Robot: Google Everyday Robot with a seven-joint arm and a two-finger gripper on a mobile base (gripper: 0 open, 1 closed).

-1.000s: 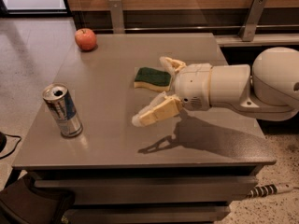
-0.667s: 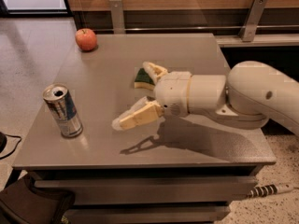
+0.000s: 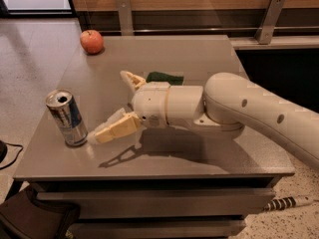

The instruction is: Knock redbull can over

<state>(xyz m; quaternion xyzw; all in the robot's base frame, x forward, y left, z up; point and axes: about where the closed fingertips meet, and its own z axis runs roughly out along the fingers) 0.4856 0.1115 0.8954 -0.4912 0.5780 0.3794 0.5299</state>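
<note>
Toward the lower left of the frame, near the front edge of the grey tabletop (image 3: pixel 209 54), the redbull can (image 3: pixel 66 117) stands upright with its opened top showing. Just right of it is the claw (image 3: pixel 109 106), its 2 fingers spread wide and holding nothing. The lower finger's tip is right beside the can's base; whether they touch I cannot tell. Behind the claw's wrist lies a dark green sponge (image 3: pixel 164 77). At the far upper left corner sits a red apple (image 3: pixel 91 41).
</note>
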